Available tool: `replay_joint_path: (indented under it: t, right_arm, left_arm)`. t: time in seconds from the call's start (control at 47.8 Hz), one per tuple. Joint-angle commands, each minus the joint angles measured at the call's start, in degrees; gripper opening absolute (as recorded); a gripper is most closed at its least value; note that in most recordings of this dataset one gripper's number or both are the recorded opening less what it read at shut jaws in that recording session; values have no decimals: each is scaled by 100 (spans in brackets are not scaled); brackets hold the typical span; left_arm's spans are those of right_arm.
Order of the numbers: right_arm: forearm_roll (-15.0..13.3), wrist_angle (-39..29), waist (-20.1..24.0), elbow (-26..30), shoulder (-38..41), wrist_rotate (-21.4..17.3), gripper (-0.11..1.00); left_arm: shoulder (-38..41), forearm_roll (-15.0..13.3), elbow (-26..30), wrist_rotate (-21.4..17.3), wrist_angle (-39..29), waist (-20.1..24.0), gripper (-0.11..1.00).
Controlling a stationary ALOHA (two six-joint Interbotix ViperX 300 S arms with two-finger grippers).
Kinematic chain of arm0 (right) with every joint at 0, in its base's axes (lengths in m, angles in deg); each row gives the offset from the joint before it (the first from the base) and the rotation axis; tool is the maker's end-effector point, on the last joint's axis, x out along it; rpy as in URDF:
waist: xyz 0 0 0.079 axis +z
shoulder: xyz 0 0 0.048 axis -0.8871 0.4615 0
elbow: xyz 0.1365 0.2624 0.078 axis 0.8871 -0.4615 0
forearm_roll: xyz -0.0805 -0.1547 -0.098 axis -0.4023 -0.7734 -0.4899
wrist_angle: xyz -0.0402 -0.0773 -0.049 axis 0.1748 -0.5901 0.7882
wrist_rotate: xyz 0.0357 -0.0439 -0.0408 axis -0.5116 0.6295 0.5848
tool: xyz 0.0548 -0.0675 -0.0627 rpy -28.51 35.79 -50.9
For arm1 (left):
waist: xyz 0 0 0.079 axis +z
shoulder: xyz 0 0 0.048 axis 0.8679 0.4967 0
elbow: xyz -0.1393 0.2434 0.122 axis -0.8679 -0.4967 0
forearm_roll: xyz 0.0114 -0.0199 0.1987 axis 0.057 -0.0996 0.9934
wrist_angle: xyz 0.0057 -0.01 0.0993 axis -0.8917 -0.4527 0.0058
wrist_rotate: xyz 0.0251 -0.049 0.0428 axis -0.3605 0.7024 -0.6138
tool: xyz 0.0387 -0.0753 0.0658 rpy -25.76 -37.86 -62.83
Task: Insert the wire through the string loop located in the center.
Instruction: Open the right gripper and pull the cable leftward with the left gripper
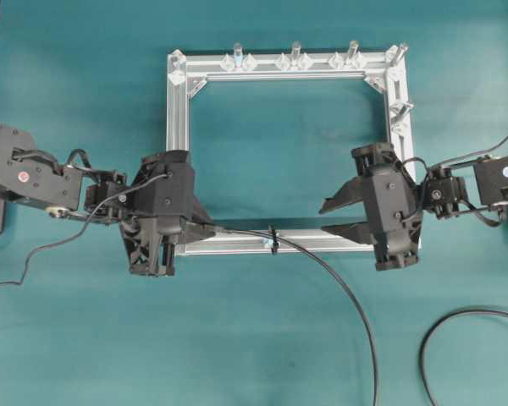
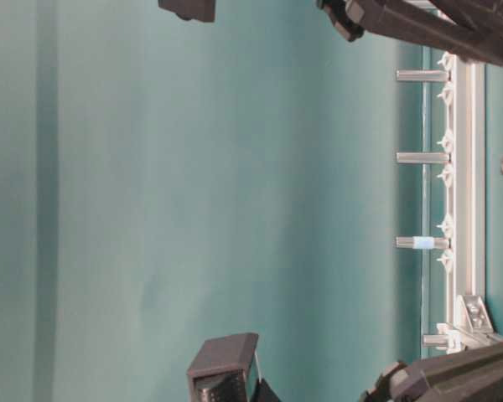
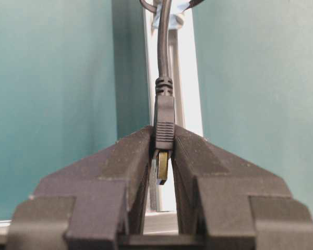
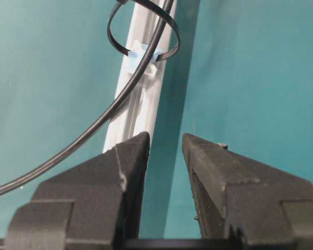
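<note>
At frame rail (image 1: 237, 245) | left pincer (image 3: 164, 151) clamps wire (image 3: 164, 117) | right pincer (image 4: 164, 148) agape

We see a teal desk (image 1: 85, 338) carrying everything; a silver aluminium frame (image 1: 177, 152) lies flat on it near the middle, with upright pegs (image 1: 295, 52) along its far rail; the wire (image 1: 356, 313) curves across the desk from the near rail toward the near edge; a second black cable (image 1: 457, 326) loops at the right.
</note>
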Motion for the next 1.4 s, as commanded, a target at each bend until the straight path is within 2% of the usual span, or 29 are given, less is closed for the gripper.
replay_joint_path:
  t: [0.0, 0.775, 1.026, 1.194, 1.382]
  right_arm:
    - [-9, 35, -9, 44, -114, -9, 35]
    - [-9, 44, -18, 35, -114, -9, 35]
    - [-9, 44, -9, 35, -114, -9, 35]
    - [-9, 44, -9, 26, -114, -9, 35]
    - [-9, 35, -9, 26, -114, -9, 35]
  left_arm:
    - [-149, 18, 26, 35, 26, -18, 13]
    - [-158, 9, -114, 53, -255, -149, 13]
    - [-940, 0, -510, 62, -492, -167, 13]
    - [-1573, 9, -984, 264, -703, -167, 13]
    - [-1846, 0, -1248, 527, -765, -158, 13]
